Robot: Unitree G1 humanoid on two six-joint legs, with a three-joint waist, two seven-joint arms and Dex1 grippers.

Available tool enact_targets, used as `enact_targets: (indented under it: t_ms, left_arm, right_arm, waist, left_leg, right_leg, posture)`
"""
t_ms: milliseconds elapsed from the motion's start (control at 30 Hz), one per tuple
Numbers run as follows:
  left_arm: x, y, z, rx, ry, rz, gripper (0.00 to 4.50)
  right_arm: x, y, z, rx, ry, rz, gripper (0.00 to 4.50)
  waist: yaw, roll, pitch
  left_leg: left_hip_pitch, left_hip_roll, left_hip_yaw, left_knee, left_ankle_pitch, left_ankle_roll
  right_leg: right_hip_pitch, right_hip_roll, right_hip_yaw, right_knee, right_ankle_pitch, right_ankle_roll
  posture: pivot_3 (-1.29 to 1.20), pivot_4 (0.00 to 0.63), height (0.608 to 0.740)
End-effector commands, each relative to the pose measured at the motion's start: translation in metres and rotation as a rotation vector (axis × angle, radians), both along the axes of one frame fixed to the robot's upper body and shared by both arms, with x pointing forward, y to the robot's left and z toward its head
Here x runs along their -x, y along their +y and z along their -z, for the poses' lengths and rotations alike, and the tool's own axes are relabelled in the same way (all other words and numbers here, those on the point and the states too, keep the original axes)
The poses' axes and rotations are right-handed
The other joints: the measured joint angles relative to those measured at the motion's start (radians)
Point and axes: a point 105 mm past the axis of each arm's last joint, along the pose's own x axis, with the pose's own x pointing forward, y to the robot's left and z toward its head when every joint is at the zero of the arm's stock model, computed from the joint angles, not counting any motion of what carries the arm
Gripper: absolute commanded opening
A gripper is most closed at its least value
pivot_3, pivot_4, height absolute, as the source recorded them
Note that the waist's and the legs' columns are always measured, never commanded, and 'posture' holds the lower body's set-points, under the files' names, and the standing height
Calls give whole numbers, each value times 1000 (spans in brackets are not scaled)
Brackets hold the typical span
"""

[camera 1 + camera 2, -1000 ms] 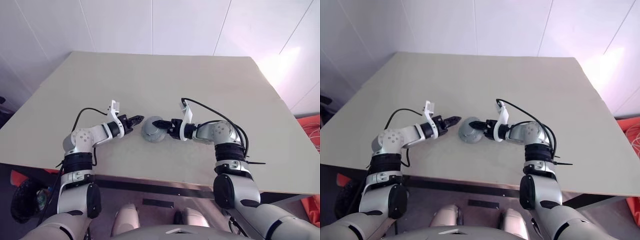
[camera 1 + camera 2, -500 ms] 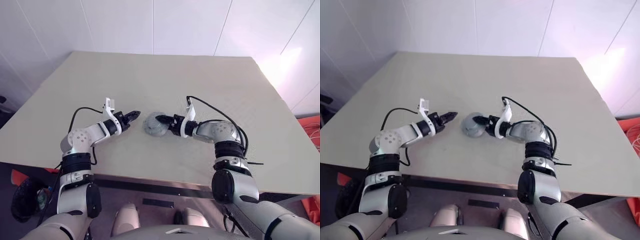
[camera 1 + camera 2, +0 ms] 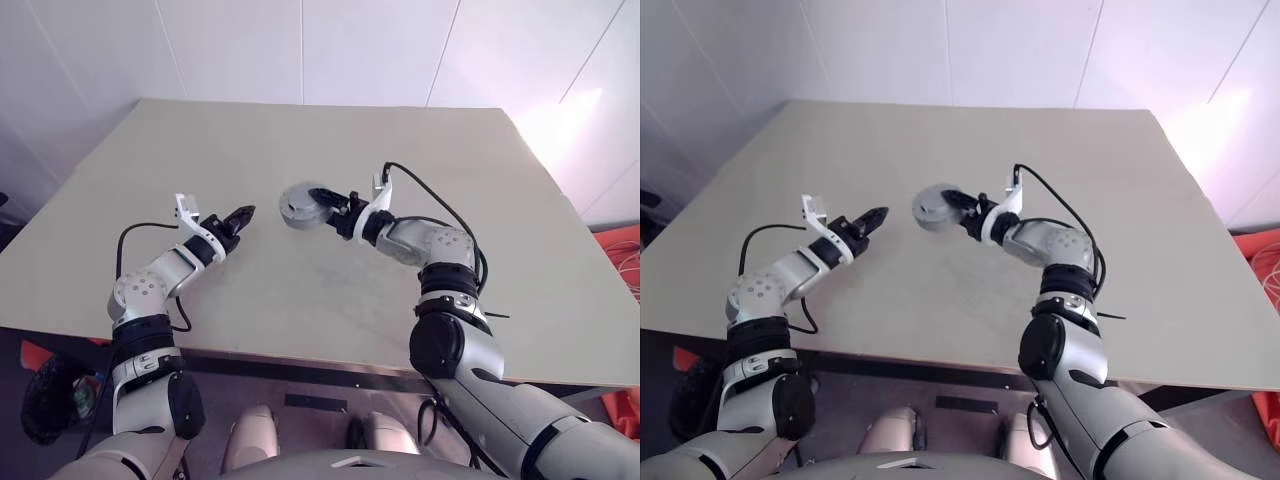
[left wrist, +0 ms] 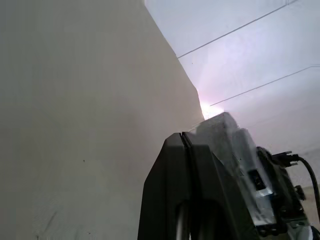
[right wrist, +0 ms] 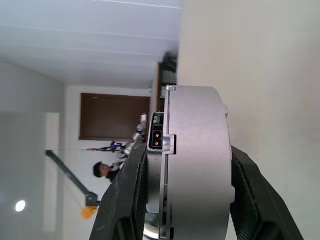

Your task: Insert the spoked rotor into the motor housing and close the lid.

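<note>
Right pincer (image 3: 318,196) holds the motor housing (image 3: 297,205) level above the table (image 3: 300,290).

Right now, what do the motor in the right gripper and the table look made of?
Motor: looks like matte silver-grey metal, probably aluminium; smooth machined rim with crisp edges, plus a small dark connector set in its side. The right gripper clamps it between black fingers.
Table: matte beige, looks like laminate or painted board; uniform, no grain.

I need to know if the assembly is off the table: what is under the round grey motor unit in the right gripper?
Bare table lies under the motor unit, which the right gripper holds raised. The unit's closed casing hides what is inside it.
</note>
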Motion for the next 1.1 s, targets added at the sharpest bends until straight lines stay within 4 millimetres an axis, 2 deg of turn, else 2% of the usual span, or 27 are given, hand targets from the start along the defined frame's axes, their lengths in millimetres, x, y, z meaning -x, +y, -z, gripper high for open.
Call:
enact_targets:
  t_ms: [33,200,433,567,867,1100]
  left_arm:
    - [1,3,-13,28,-44,-9,0]
    - [6,-4,-17,90,-58,21,0]
    - [13,-6,-19,115,-71,56,2261]
    - [17,-7,-17,236,11,113,3516]
    - [25,-14,-44,433,-50,219,3516]
    - [20,-21,-43,460,-24,239,3516]
  right_arm:
    - [-5,5,-52,-108,-119,-2,2116]
    - [-4,8,-61,-122,-131,-8,2116]
    - [-5,7,-54,-97,-112,0,2116]
    - [-8,4,-49,-84,-96,15,2116]
    - [3,13,-42,-59,-84,-61,2116]
    - [24,23,-46,-71,-137,-179,2116]
  waist:
    - [1,0,0]
    - [6,0,0]
    - [3,-1,0]
    - [3,-1,0]
    - [4,-1,0]
    - [6,-1,0]
  left_leg:
    - [0,0,0,0,0,0]
    - [-1,-1,0,0,0,0]
    - [-1,0,0,0,0,-1]
    - [-1,0,0,0,1,-1]
    - [-1,0,-1,0,1,-1]
    - [-1,0,-2,1,1,-2]
  right_leg:
    - [0,0,0,0,0,0]
    - [0,0,0,0,0,0]
    - [0,0,0,0,2,3]
    - [0,0,0,0,2,4]
    - [0,1,0,0,3,4]
    - [0,1,0,0,3,5]
  posture:
    - [0,0,740]
    - [0,0,740]
    - [0,0,740]
    - [0,0,740]
    - [0,0,740]
    - [0,0,740]
